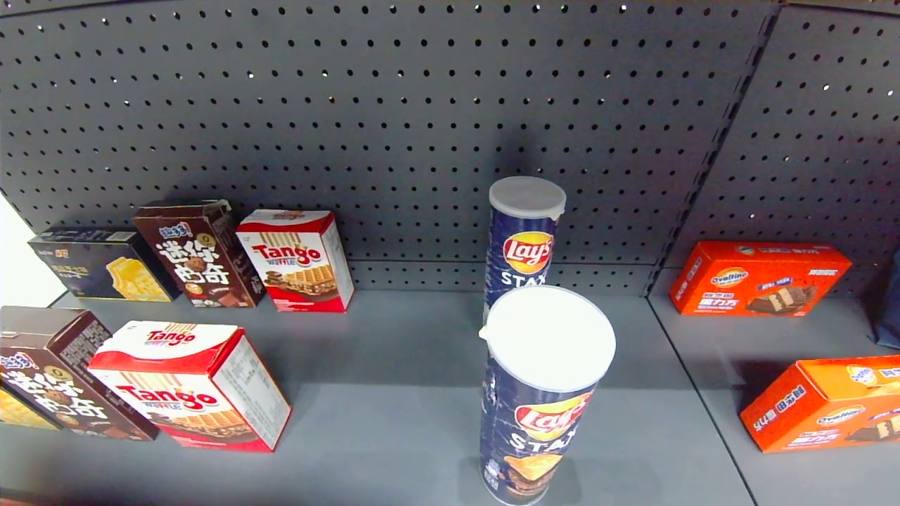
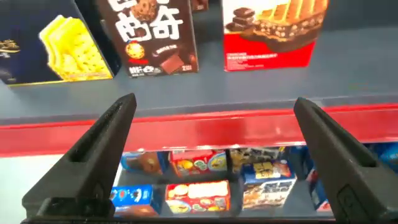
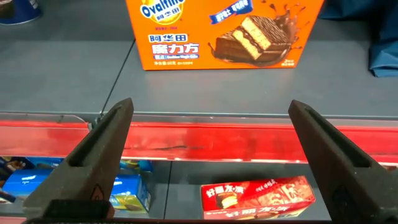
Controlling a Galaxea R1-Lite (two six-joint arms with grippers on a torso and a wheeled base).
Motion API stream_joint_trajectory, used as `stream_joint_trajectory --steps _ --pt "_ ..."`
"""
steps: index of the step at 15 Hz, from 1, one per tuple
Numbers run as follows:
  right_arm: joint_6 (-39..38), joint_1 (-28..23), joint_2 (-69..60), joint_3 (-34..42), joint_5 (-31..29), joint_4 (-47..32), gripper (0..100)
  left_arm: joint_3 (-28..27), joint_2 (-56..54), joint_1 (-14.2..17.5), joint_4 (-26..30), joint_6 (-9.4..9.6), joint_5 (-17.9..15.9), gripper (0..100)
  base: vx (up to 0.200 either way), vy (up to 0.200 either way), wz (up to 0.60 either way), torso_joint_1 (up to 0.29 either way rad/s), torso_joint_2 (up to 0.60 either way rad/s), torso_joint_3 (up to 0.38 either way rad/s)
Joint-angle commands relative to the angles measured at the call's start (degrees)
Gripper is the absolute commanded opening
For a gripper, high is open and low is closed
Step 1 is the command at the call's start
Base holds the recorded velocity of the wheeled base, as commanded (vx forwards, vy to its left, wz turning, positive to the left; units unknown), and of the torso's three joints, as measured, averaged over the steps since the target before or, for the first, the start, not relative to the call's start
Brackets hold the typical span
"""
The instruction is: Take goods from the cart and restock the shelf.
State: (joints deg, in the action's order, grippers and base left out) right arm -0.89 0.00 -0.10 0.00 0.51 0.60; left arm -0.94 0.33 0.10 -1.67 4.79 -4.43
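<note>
Behind the front can (image 1: 541,400), rear can (image 1: 524,235) half hidden; both jaws apart, empty

Rear can (image 1: 524,232) — base hidden

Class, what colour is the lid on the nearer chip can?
White; the lid shows best in the head view.

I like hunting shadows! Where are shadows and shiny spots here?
Head view: the rear chips can throws a dark shadow up the pegboard; a bright white patch sits at the left edge. Right wrist view: light gleams along the red shelf strip.
</note>
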Motion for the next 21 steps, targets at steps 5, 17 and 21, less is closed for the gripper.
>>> stream_joint_trajectory --steps 5,17,21 --pt "0.0 0.0 0.1 0.0 0.0 0.0 100 0.9 -0.3 0.0 -1.4 -6.2 7.3 100 0.0 0.0 0.0 0.0 0.0 0.0" --pt "-0.3 0.0 0.1 0.0 -0.6 0.0 100 0.6 -0.3 0.1 2.5 -1.54 2.4 100 0.0 0.0 0.0 0.0 0.0 0.0" --pt "0.0 0.0 0.1 0.0 -0.9 0.0 100 0.9 -0.3 0.1 1.8 -1.19 3.0 100 0.0 0.0 0.0 0.0 0.0 0.0"
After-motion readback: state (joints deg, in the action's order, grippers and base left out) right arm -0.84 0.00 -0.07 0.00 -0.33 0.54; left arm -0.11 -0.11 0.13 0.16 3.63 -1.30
